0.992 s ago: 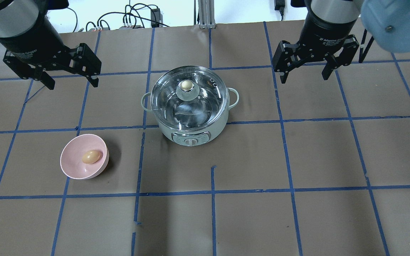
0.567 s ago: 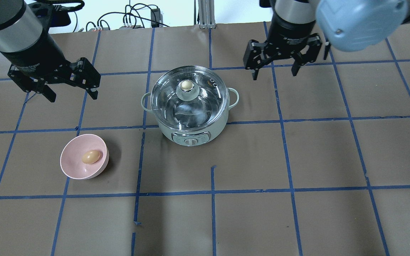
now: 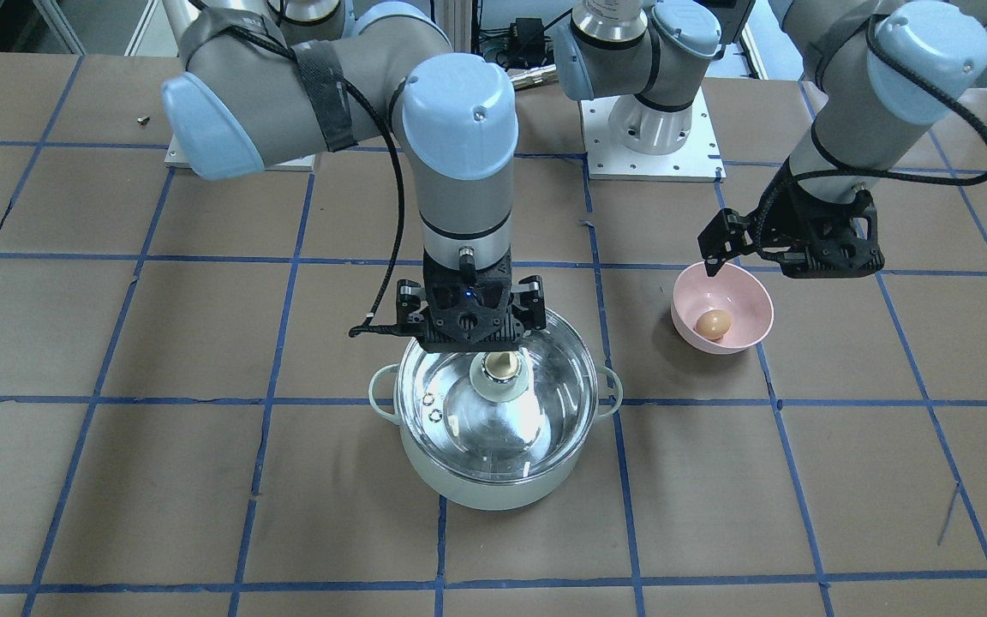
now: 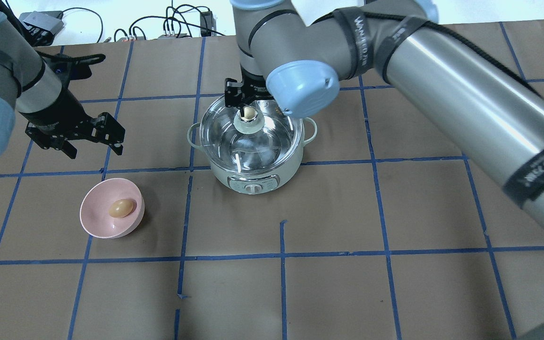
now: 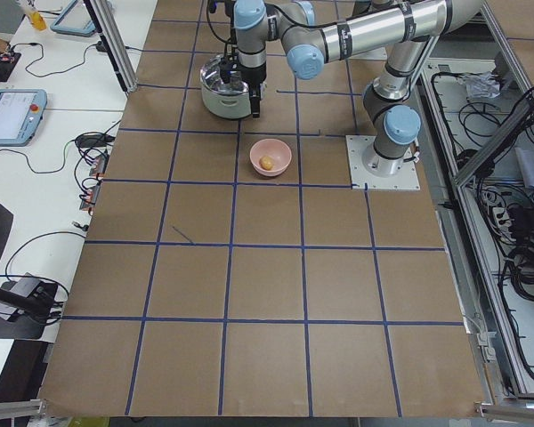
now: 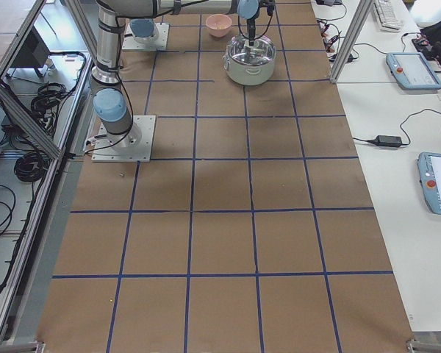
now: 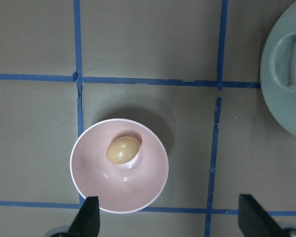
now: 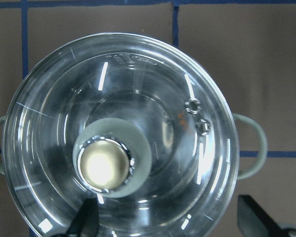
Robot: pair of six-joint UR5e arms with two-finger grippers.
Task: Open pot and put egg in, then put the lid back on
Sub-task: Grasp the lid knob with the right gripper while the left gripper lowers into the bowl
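The pale mint-green pot [image 4: 253, 175] stands mid-table with its clear glass lid [image 4: 274, 137] on it, also in the front view [image 3: 545, 403]. My right gripper [image 4: 246, 100] is open and hovers just above the brassy knob [image 4: 249, 112]. In the right wrist view the knob [image 8: 106, 168] sits left of centre, above the spread fingertips [image 8: 89, 219]. The brown egg [image 4: 121, 208] lies in a pink bowl [image 4: 93, 225]. My left gripper [image 4: 95, 150] is open and empty, above the table just behind the bowl. The left wrist view shows the egg [image 7: 122, 150] ahead of that gripper [image 7: 171, 222].
The brown table is marked with a blue tape grid [image 4: 281, 255]. Cables and a power strip [image 4: 206, 21] lie past the far edge. The right arm's long link [image 4: 465, 99] crosses above the table's right half. The pot's side handle [image 7: 286, 59] shows at the left wrist view's right edge.
My right arm swung left from the far right to above the lid's knob. My left gripper moved nearer, toward the pink bowl. Both grippers stayed open; pot, lid and egg did not move.
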